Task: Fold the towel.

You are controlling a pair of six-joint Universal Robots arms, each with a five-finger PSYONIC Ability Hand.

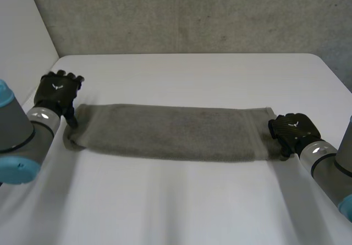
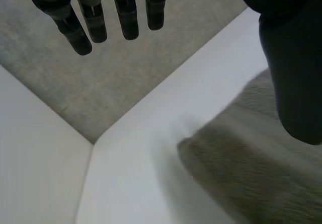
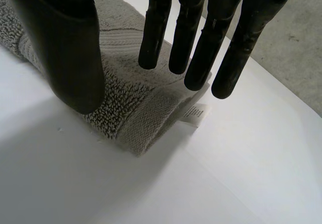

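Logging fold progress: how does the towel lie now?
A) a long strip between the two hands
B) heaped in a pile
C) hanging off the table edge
A: the towel lies flat as a long strip, left hand at one end, right hand at the other.

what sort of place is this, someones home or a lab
Most likely a robot lab or test bench, not a home: a white table bearing one grey towel, a plain grey wall behind it, and the robot's left hand and right hand at the towel's two ends.
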